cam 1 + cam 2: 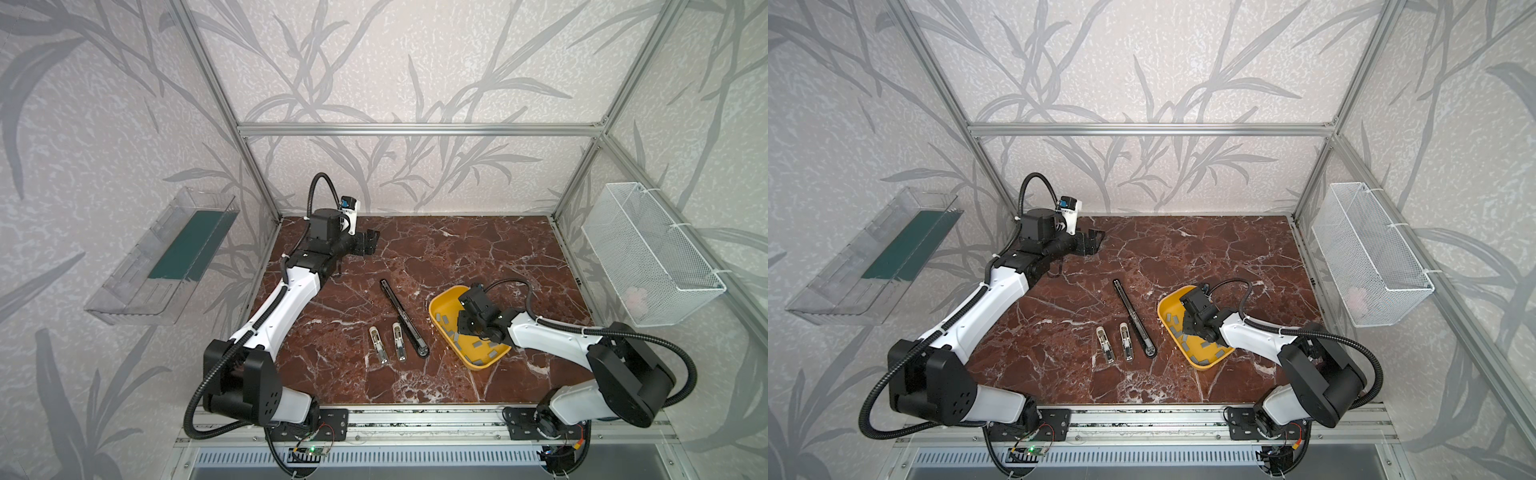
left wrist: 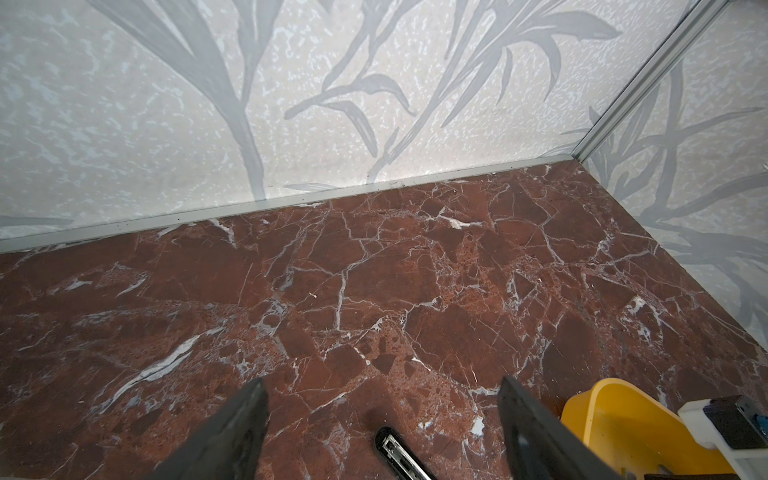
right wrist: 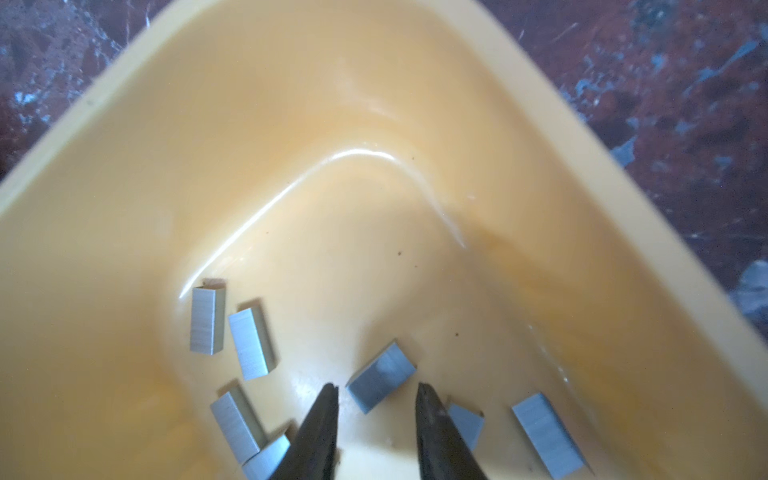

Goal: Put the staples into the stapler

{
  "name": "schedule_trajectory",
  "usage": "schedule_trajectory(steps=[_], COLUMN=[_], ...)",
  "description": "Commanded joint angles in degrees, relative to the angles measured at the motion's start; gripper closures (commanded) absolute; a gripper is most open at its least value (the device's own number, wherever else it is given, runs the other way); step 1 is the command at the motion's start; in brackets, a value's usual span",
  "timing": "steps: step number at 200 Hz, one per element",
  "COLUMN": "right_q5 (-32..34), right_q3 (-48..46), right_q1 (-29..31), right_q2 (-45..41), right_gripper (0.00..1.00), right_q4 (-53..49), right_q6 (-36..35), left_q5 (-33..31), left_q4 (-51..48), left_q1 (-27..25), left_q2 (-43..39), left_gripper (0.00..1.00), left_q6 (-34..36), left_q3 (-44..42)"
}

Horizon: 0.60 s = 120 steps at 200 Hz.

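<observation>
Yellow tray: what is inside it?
Several grey staple strips lie loose on the yellow tray floor. The right gripper reaches in, jaws apart astride one. In both top views it hides some floor.

Both arms share one build. In both top views the left arm (image 1: 286, 299) and right arm (image 1: 552, 338) have glossy white link shells between chunky matte black joint housings. The rounded housing at the lower left of the frame shows a ring of small holes. A black ribbed cable conduit (image 1: 195, 399) loops from each base, held to the shells by pale ties. The left wrist carries a small white camera (image 1: 351, 210) with a blue connector. The left hand (image 1: 368, 243) is black and boxy. In the right wrist view the right hand (image 3: 376, 388) ends in dark, tapered fingers (image 3: 316, 432). Black base plates (image 1: 332, 424) show small screws.
</observation>
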Motion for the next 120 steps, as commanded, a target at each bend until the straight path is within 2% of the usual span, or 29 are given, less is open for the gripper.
schedule_trajectory(steps=[1, 120], right_q5=[-0.5, -2.2], right_q3=[0.7, 4.4], right_q1=[-0.2, -0.2], right_q2=[1.2, 6.6], right_gripper=[0.65, 0.63], right_q4=[-0.6, -1.8], right_q6=[0.7, -1.9], left_q5=[0.6, 1.1], left_q4=[0.5, 0.7], left_q1=[0.1, 0.1], left_q2=[-2.0, -1.6], left_gripper=[0.14, 0.14], left_q6=[0.0, -0.2], left_q3=[1.2, 1.1])
